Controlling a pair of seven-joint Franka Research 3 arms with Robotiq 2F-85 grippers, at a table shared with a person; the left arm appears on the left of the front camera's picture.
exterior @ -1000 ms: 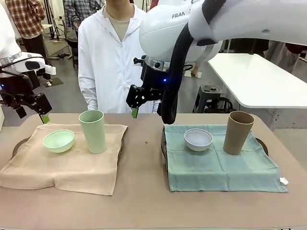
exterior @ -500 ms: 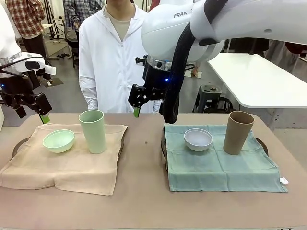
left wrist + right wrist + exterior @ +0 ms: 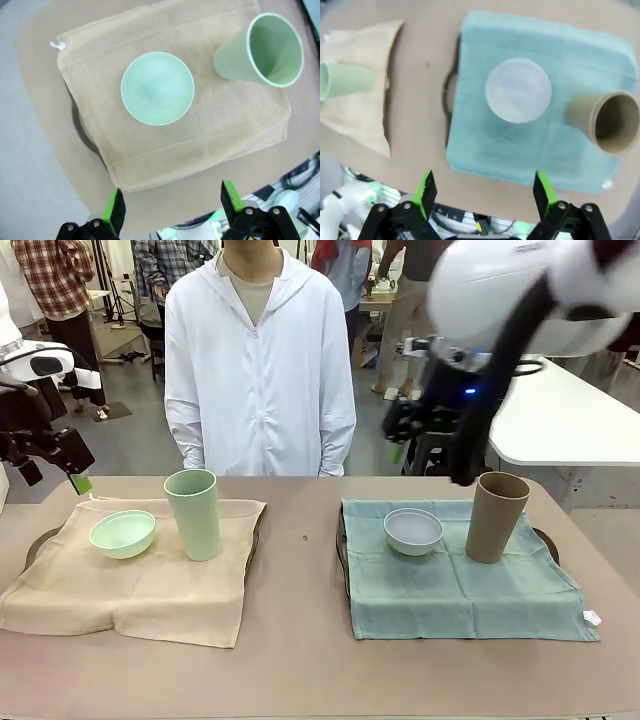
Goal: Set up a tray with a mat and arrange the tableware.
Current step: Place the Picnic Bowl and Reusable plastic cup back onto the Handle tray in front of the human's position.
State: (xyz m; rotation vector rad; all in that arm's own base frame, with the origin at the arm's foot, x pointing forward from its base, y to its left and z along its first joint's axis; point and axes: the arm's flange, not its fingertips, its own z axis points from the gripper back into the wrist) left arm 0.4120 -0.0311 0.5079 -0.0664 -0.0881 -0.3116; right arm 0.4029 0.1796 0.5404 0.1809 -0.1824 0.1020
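1. Layout: on the tabletop [image 3: 300, 660] a beige mat [image 3: 130, 580] is laid over a dark tray [image 3: 34, 543] on the robot's left, bearing the pale green bowl [image 3: 122, 533] and, just beside it, the upright tall green cup [image 3: 192, 513]; a teal mat [image 3: 460, 585] on the right bears the white bowl [image 3: 413, 530] and the upright tall brown cup [image 3: 496, 516], a little apart.
2. Grippers: the left gripper [image 3: 48, 465] is held above the far left edge of the tabletop, its fingers spread and empty; the right gripper [image 3: 400, 435] is raised beyond the far side of the teal mat, likewise spread, nothing pinched.
3. Step in hand, judged: all four dishes appear placed, so only clearance seems left; it is best done by lifting straight up and away, so that the tall cups are not clipped nor the mats dragged.
4. Views compared: the left wrist view shows the tray's dark rim [image 3: 82, 135] exposed beyond the beige mat's edge, and the cup's hollow interior [image 3: 275, 47]; the right wrist view shows a tray handle [image 3: 448, 92] at the teal mat's side; the front view alone shows the person [image 3: 258, 370] standing at the far side, arms down.
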